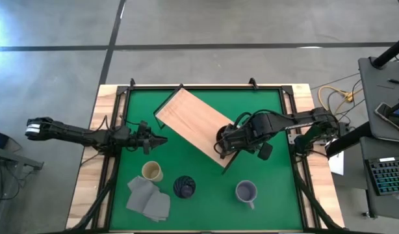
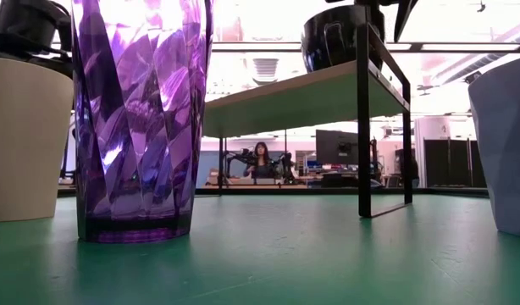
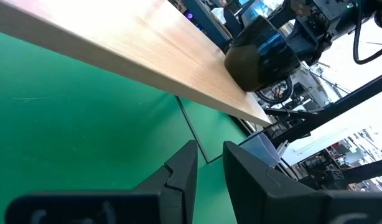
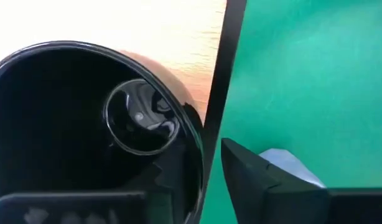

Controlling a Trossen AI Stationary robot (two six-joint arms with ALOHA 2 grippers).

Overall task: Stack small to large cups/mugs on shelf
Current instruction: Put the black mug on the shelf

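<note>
The black-green mug (image 4: 54, 124) stands upright on the light-wood shelf (image 1: 196, 127), at its near right end beside the black frame edge; it also shows in the low view (image 2: 332, 38). My right gripper (image 1: 224, 148) is open above it. One finger is inside the mug, and the other (image 4: 259, 180) is outside, with green mat showing between it and the mug. My left gripper (image 1: 159, 140) is open and empty, left of the shelf. The cream-tan cup (image 1: 152, 171), dark purple tumbler (image 1: 184, 186) and lavender-grey mug (image 1: 246, 192) stand on the mat near the front. My right gripper comes at the mug's rim (image 4: 194, 134) from above, its fingers on either side of the wall. The outer finger stands clear of the mug. I cannot tell whether the inner finger touches the wall.
A folded grey cloth (image 1: 147, 198) lies at the front left beside the cream-tan cup. The shelf lies slantwise across the green mat (image 1: 206, 208) on thin black legs (image 2: 364, 127). A person (image 2: 262, 161) sits far behind the table.
</note>
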